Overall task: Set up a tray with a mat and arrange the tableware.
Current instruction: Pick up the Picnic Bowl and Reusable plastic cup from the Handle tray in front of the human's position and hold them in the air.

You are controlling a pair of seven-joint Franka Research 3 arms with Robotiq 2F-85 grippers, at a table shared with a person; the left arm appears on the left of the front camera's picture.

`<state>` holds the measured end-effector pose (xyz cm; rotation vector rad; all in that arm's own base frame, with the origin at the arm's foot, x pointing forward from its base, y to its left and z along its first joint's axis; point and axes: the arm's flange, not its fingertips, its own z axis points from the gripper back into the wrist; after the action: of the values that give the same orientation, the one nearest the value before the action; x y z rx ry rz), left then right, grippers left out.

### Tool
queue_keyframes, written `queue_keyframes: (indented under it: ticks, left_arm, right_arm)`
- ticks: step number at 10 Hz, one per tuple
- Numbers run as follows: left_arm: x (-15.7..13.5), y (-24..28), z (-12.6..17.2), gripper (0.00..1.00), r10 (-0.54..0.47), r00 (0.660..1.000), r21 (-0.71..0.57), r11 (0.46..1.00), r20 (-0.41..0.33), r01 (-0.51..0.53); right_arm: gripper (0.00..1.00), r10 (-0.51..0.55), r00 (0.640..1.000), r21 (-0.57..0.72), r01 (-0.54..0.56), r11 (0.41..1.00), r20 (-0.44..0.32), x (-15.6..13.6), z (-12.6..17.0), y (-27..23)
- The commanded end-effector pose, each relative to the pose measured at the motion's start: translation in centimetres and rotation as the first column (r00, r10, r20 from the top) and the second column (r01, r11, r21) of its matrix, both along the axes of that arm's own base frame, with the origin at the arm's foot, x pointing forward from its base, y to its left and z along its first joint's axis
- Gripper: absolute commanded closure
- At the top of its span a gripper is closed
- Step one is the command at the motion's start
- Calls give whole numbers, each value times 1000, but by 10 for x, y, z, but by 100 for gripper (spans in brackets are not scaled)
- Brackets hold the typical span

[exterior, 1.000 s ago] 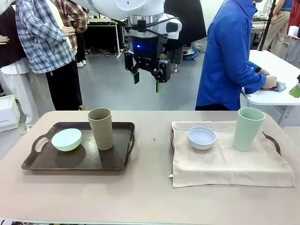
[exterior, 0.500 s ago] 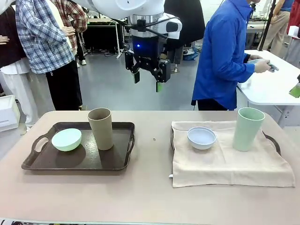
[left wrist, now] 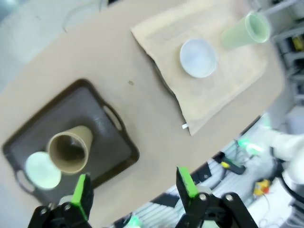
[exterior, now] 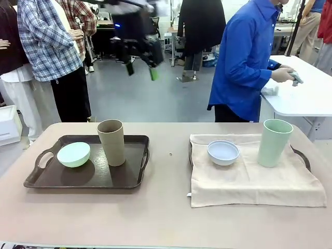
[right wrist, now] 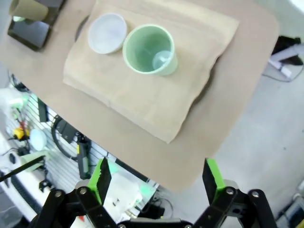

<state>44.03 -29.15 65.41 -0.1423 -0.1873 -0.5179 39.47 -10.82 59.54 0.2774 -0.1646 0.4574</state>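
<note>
High above the table, the left gripper hangs wide open and empty over the dark tray. The matte mint green bowl sits at its left end, the tall tan cup beside it. The right gripper, open and empty too, is above the mat, where the blue-white bowl and pale green cup stand along the far edge.

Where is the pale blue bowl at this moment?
In the front view, the pale blue bowl sits on the beige mat at the right, left of the pale green cup.
</note>
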Motion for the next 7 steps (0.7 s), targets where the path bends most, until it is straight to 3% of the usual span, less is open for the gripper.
queue_keyframes:
  ticks: [1,4,7]
  left_arm:
    - [-21,62,-14,8,82,995,-99,991,-51,-87]
    - [-50,160,-17,8,210,962,-249,936,-172,-249]
    - [-95,246,-30,8,315,928,-471,800,-197,-371]
  right_arm:
    - [0,-39,998,51,42,998,-57,6,5,-10]
    - [0,-75,992,160,91,983,-101,1,9,-38]
    - [0,-88,986,262,122,957,-138,-6,10,-65]
